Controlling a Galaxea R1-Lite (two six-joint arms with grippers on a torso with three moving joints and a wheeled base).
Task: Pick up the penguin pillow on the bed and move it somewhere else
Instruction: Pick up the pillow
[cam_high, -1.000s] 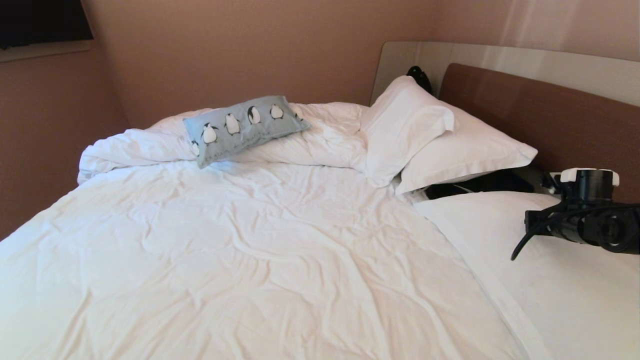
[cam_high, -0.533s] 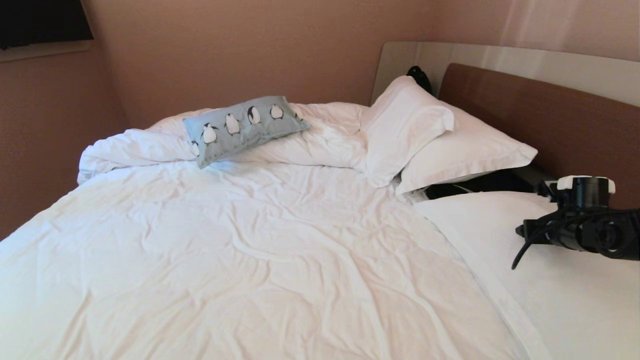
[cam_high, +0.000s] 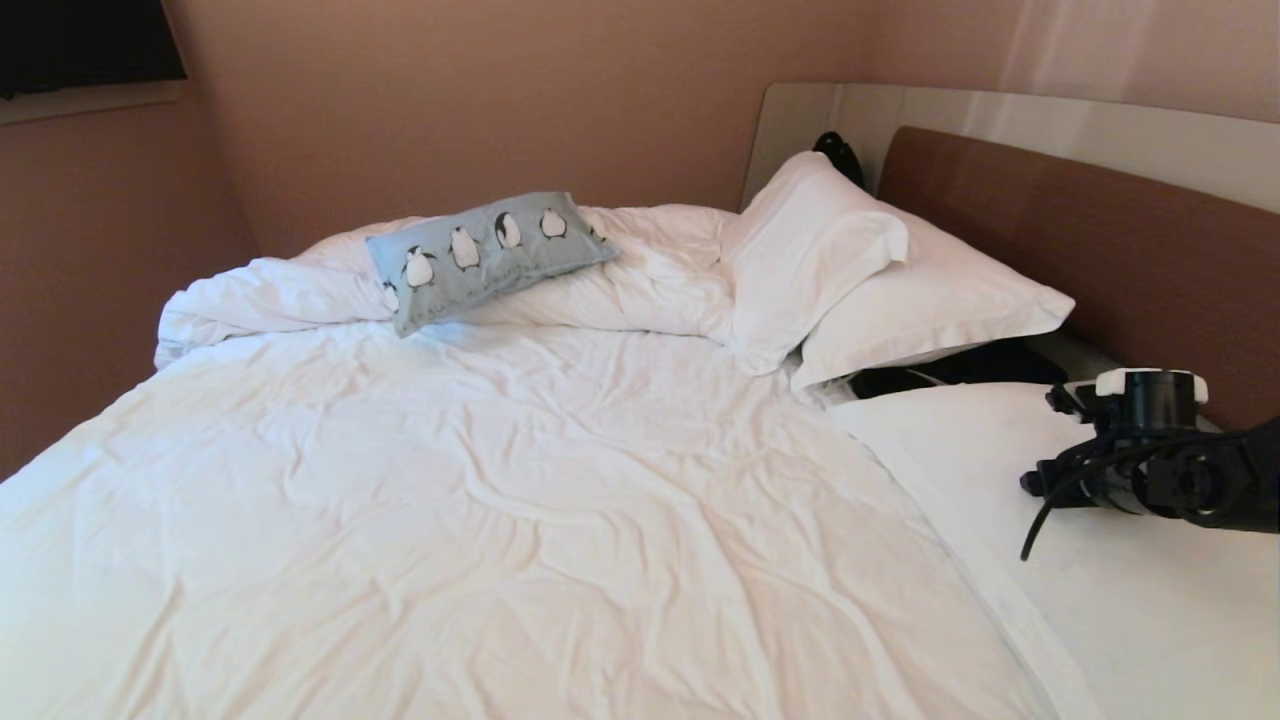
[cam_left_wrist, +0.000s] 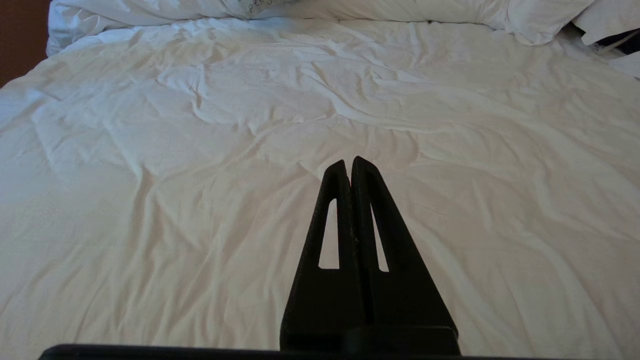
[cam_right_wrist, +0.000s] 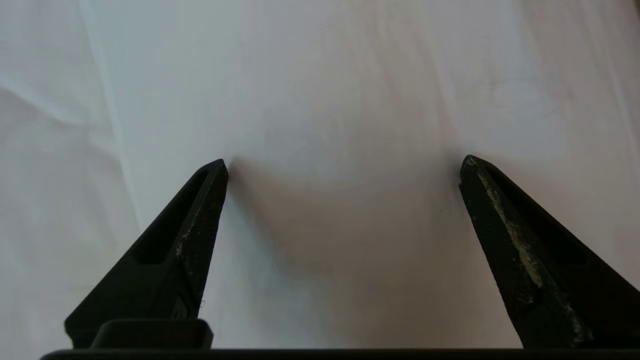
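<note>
Two white pillows (cam_high: 860, 280) beside penguin pillow (cam_high: 487, 255), headboard (cam_high: 1090, 240) behind.

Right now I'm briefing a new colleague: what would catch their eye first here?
The penguin pillow, light blue, lies on bunched covers at the far side of the white bed. Two white pillows lean by the brown headboard. The right gripper hangs open over white bedding.

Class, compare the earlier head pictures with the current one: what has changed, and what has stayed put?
The right arm has sunk lower over the white pillow nearest the robot; the right gripper is open and empty. The penguin pillow and the bed are unchanged.
</note>
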